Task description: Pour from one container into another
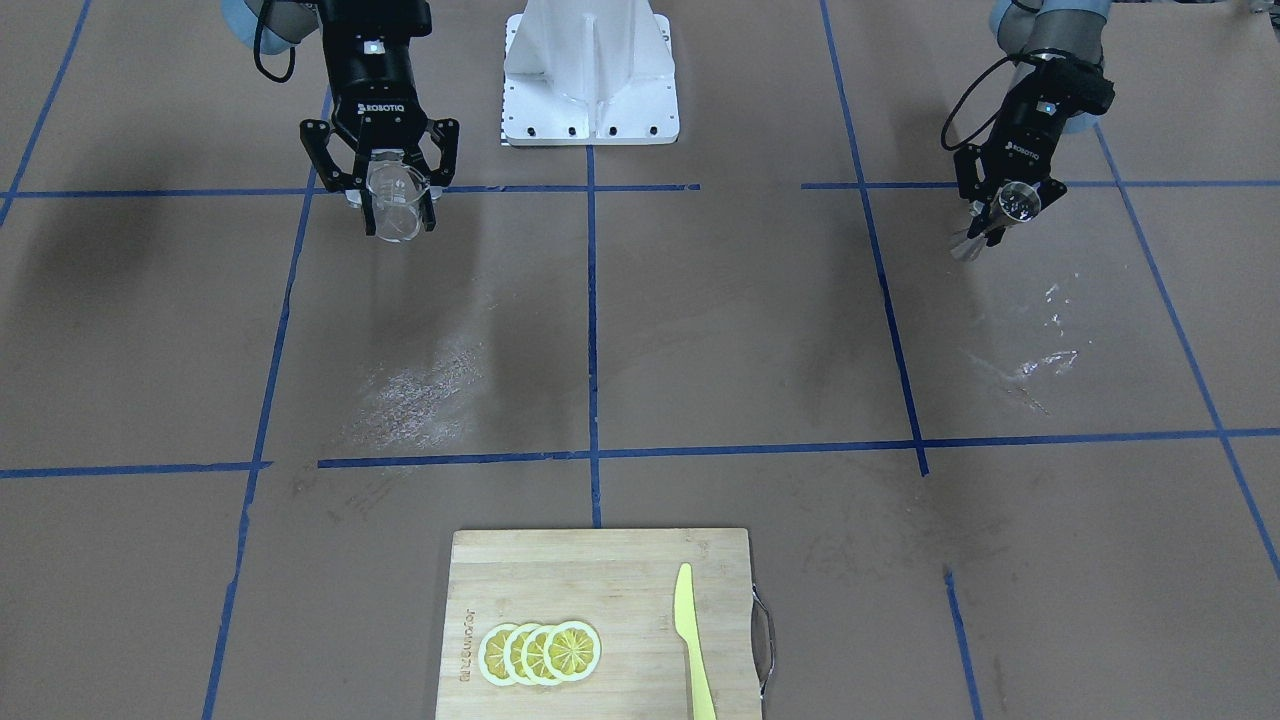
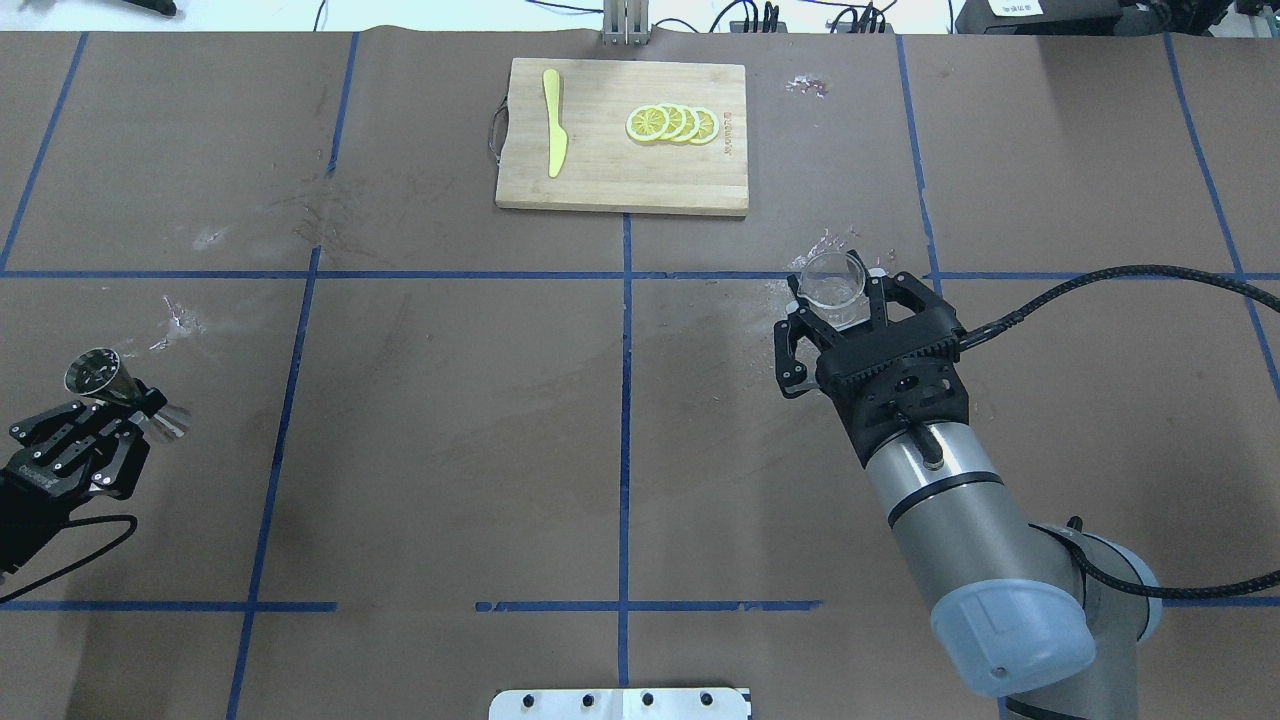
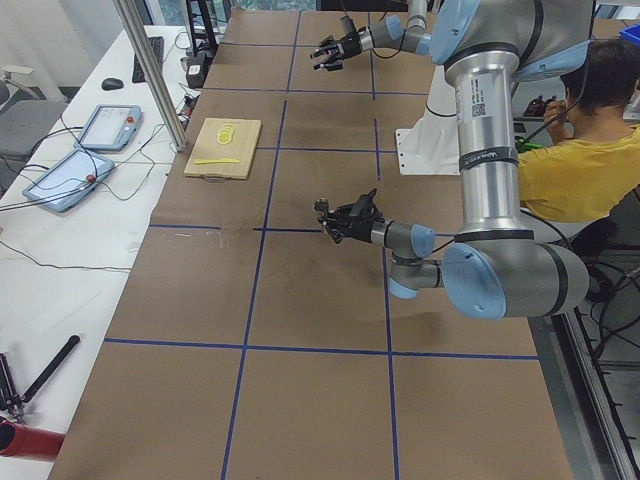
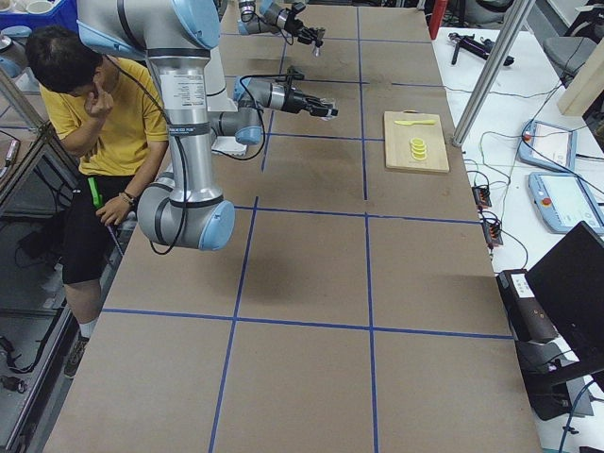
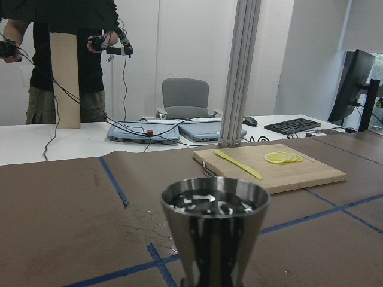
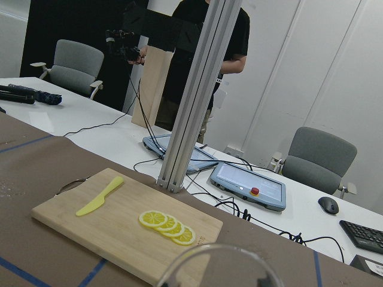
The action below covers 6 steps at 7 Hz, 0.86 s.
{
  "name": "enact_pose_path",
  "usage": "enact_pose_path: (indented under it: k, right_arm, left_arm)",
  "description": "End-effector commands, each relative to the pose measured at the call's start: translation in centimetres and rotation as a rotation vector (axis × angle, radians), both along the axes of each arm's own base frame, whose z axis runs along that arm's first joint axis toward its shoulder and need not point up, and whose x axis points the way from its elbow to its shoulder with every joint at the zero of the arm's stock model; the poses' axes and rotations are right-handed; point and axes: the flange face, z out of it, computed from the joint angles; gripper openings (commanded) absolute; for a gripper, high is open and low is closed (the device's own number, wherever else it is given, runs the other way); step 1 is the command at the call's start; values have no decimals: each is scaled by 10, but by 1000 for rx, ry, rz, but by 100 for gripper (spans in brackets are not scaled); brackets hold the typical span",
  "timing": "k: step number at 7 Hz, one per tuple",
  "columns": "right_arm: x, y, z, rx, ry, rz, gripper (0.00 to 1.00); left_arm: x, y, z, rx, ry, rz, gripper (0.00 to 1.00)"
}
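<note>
My right gripper (image 2: 840, 305) is shut on the clear measuring cup (image 2: 832, 280), held upright; the same gripper (image 1: 400, 215) and cup (image 1: 395, 195) appear at the front-facing view's upper left. In the right wrist view only the cup's rim (image 6: 215, 266) shows, at the bottom edge. Far across the table, my left gripper (image 2: 128, 405) is shut on the waist of the metal jigger (image 2: 100, 372), which is tilted. Its upper cone (image 5: 214, 233) shows at the lower middle of the left wrist view and holds a glistening liquid. The left gripper (image 1: 990, 215) and jigger (image 1: 1015, 205) also show at the front-facing view's upper right.
A wooden cutting board (image 2: 622, 175) with a yellow knife (image 2: 553, 135) and lemon slices (image 2: 672, 123) lies at the table's far middle. Wet smears mark the paper near each gripper (image 1: 420, 390) (image 1: 1040, 360). The white robot base (image 1: 590, 75) stands between the arms.
</note>
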Motion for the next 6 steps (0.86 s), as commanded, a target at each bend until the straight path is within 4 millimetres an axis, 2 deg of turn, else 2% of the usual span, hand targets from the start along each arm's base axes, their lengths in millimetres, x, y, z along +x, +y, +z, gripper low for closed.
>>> enact_pose_path:
  k: [1,3,6]
  right_arm:
    - [0,0,-1,1,-4,0,0]
    - [0,1,-4,2,-10,-2,0]
    - [0,1,-4,2,-10,-2,0]
  left_arm:
    - [15,26,4,-38,-32,-109,0]
    - [21,26,7,-32,-102,-130,0]
    - [23,26,10,-101,45,-111,0]
